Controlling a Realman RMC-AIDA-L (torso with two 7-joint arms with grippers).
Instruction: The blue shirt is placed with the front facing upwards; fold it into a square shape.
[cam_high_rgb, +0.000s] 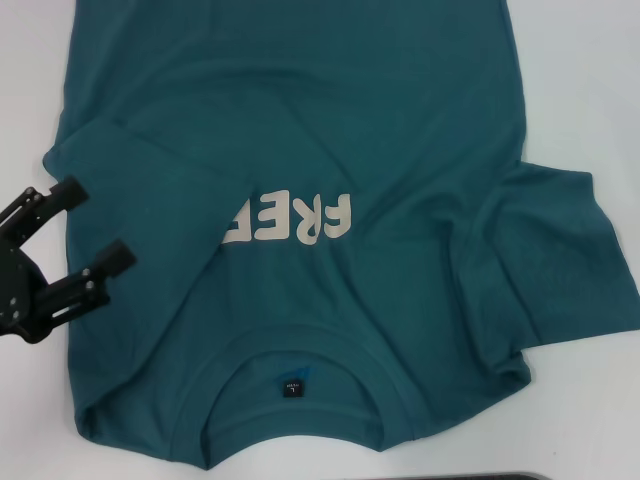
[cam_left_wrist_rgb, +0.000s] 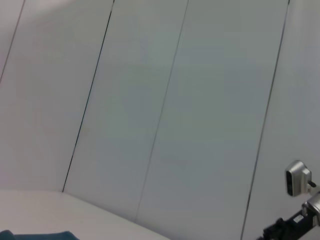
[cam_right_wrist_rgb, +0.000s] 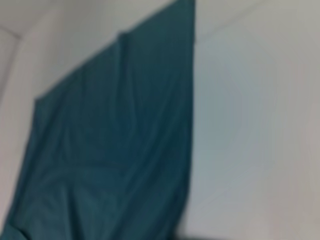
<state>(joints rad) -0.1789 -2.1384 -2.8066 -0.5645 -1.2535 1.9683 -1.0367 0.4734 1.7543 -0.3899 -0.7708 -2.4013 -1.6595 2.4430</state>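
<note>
Surface: white table (cam_high_rgb: 600, 90), bare at its edges, with pale wall panels (cam_left_wrist_rgb: 165, 110) seen behind it in the left wrist view.
Left gripper: the left gripper (cam_high_rgb: 92, 222) hangs at the shirt's left edge, level with the chest lettering; its two black fingers (cam_high_rgb: 72, 190) are spread apart with nothing between them, their tips over the fabric where the left side has been folded in.
Blue shirt: the blue shirt (cam_high_rgb: 400, 130) lies flat across the table, collar nearest the robot and hem running off the far side.
Left sleeve: folded inward over the body, covering the end of the lettering.
Lettering: cream letters (cam_high_rgb: 290, 222) on the chest, upside down from the head view, just right of the folded flap.
Collar: ribbed round collar (cam_high_rgb: 300, 440) at the near edge, with a small dark neck label (cam_high_rgb: 292, 386) inside it.
Right sleeve: the right sleeve (cam_high_rgb: 560, 250) is spread out flat to the side.
Right gripper: not seen; its wrist view shows shirt cloth (cam_right_wrist_rgb: 115, 150) on the table.
</note>
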